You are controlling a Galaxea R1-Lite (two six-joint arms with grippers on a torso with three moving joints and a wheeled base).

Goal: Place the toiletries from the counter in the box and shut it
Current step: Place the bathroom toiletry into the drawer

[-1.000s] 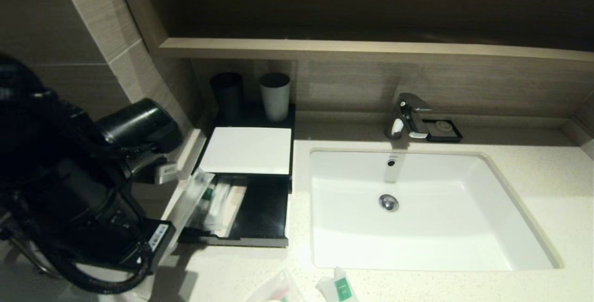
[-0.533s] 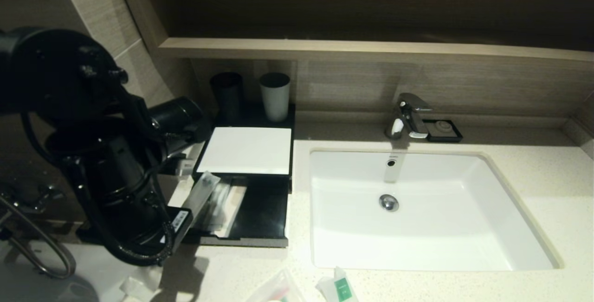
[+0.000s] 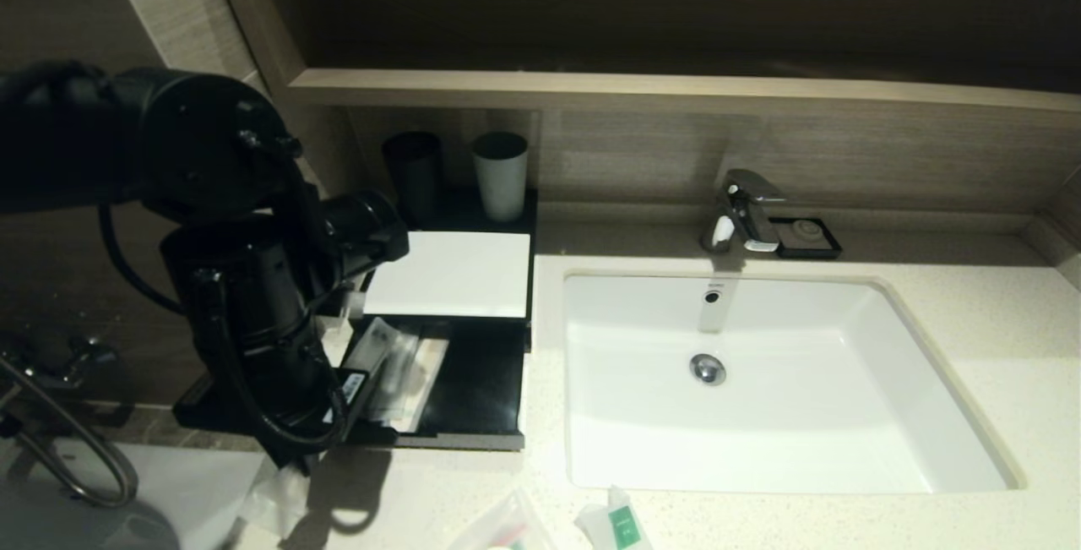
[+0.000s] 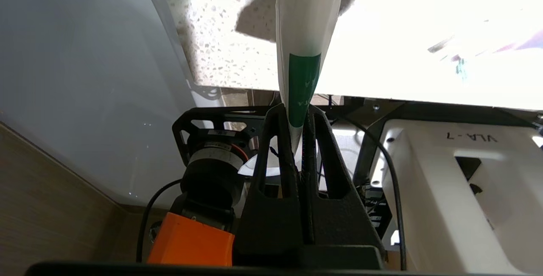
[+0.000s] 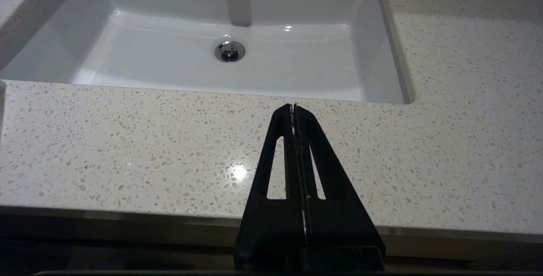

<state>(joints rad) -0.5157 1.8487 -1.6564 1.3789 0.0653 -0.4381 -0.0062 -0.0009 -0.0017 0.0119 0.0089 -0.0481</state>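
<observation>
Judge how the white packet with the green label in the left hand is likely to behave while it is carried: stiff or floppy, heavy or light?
The white packet is pinched at one end in the left hand yet juts straight out, so it seems fairly stiff. It looks thin and flat, so probably light. Its smooth wrap might slip from so narrow a grip.

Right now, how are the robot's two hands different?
The left hand pinches a white sachet with a green label; the right hand holds nothing. The left arm is raised beside the box; the right hand hovers above the counter's front edge, facing the basin. Both hands are black and shut.
</observation>
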